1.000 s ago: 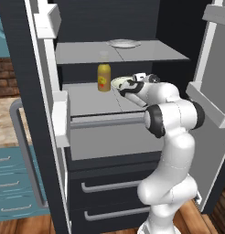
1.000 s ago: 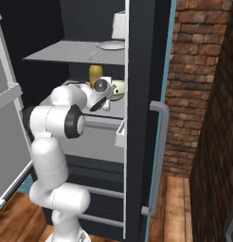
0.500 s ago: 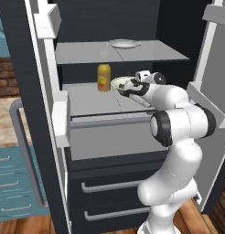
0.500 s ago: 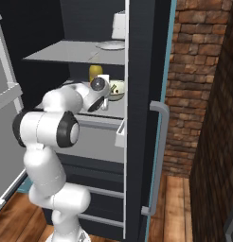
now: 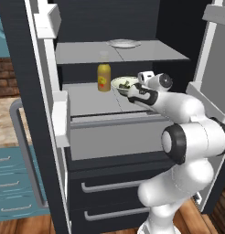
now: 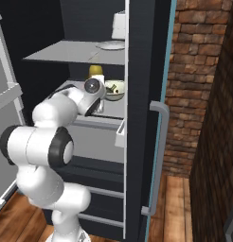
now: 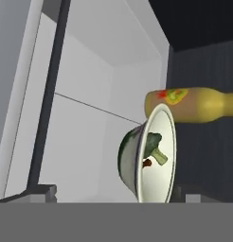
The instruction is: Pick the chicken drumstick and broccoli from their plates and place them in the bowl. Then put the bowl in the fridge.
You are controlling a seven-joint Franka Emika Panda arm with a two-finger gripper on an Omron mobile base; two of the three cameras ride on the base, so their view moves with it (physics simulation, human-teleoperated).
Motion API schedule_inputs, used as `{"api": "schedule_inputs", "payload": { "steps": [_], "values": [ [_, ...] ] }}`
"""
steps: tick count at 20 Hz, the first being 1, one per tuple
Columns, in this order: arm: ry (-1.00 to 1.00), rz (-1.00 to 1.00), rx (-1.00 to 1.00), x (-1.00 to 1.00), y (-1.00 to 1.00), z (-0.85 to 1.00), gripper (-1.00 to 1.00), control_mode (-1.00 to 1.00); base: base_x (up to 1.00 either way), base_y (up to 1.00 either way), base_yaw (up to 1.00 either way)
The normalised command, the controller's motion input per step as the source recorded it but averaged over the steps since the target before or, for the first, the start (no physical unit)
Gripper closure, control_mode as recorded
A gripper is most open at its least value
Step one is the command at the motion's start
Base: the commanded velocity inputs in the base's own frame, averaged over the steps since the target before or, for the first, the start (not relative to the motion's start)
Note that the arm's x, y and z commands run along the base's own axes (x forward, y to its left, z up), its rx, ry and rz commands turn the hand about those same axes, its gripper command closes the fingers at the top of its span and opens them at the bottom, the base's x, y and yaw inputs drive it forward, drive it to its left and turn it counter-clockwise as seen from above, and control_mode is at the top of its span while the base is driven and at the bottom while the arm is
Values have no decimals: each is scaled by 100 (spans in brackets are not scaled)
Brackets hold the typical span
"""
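The pale bowl (image 5: 124, 83) stands on the middle shelf of the open fridge (image 5: 114, 178), next to a yellow bottle. In the hand view, which is rolled on its side, the bowl (image 7: 154, 156) holds the green broccoli (image 7: 154, 144) and a small reddish-brown bit of the chicken drumstick (image 7: 147, 163). My gripper (image 5: 132, 91) is at the bowl's near side, open, with its dark fingertips (image 7: 41, 191) wide apart and nothing gripped. The bowl (image 6: 114, 90) also shows behind my wrist in the right base view.
A yellow bottle (image 5: 104, 77) stands just left of the bowl on the same shelf. A grey plate (image 5: 123, 43) lies on the shelf above. Open fridge doors flank the arm, with a door bin (image 5: 59, 116) on the left. Dark drawers (image 5: 109, 185) sit below.
The arm's elbow has swung back and down toward the base. The hand stays close to the bowl with the jaws still wide. The bowl rests unmoved on the shelf.
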Motion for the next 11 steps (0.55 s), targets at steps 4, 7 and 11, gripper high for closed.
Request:
{"api": "schedule_inputs", "payload": {
  "steps": [4,7,11],
  "values": [
    [3,20,-4,-54,3,41,-100,-100,0,0,0],
    [7,18,-8,-54,5,38,-100,-100,0,0,0],
    [14,17,-15,-60,3,33,-100,-100,0,0,0]
  ]
}}
